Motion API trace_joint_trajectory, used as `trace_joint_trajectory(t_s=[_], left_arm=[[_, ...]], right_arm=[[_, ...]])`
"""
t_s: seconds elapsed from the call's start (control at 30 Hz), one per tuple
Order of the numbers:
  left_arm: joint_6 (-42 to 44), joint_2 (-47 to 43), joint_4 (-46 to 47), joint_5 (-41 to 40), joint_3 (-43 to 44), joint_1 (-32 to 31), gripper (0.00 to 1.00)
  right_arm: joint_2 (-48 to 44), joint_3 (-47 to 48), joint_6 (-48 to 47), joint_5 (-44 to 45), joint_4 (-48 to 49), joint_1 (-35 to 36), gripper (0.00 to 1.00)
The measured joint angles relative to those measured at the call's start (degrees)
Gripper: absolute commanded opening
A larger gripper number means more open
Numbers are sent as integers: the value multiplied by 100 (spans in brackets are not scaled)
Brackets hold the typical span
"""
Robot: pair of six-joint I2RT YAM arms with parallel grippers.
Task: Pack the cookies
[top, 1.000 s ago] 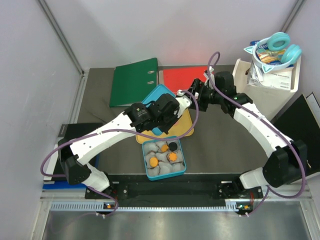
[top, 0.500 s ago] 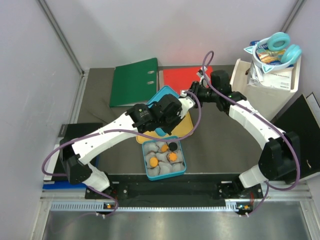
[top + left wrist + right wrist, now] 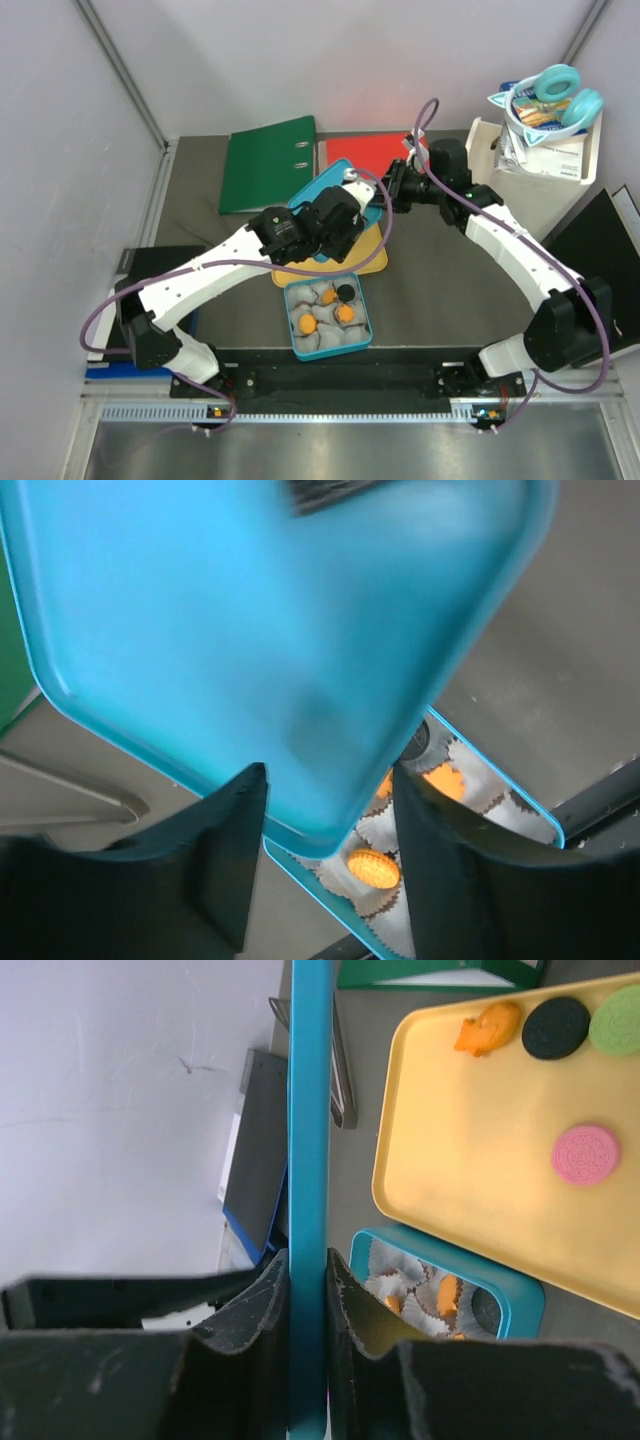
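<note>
A blue lid [image 3: 308,1110] is held tilted in the air, and my right gripper [image 3: 308,1260] is shut on its rim. In the left wrist view the lid's corner [image 3: 300,660] hangs between the fingers of my open left gripper [image 3: 328,780]. From above, the lid [image 3: 318,186] sits over the yellow tray [image 3: 372,262], between the left gripper [image 3: 335,215] and right gripper [image 3: 390,190]. Below is a blue tin [image 3: 296,345] of paper cups holding three orange cookies [image 3: 345,313] and a black one [image 3: 346,292]. Orange [image 3: 487,1028], black [image 3: 555,1027], green [image 3: 618,1018] and pink [image 3: 586,1154] cookies lie on the tray [image 3: 470,1190].
A green binder [image 3: 266,162] and a red folder [image 3: 362,154] lie at the back. A white box [image 3: 545,165] with teal headphones [image 3: 560,95] stands at the back right. Dark flat things lie at the left [image 3: 150,262] and right [image 3: 610,225] table edges.
My left gripper has opened and let go of the lid. My right gripper has shut on the lid's rim, and the lid has shifted slightly toward the back.
</note>
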Motion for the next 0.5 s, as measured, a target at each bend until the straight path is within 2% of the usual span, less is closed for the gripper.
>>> trace_joint_trajectory(t_s=[0.23, 0.5], left_arm=[[-874, -363, -33, -192, -50, 664, 78], [-1746, -1128, 118, -96, -765, 1770, 78]], right_arm=[[-446, 0, -39, 284, -85, -17, 0], [-820, 0, -151, 442, -516, -17, 0]])
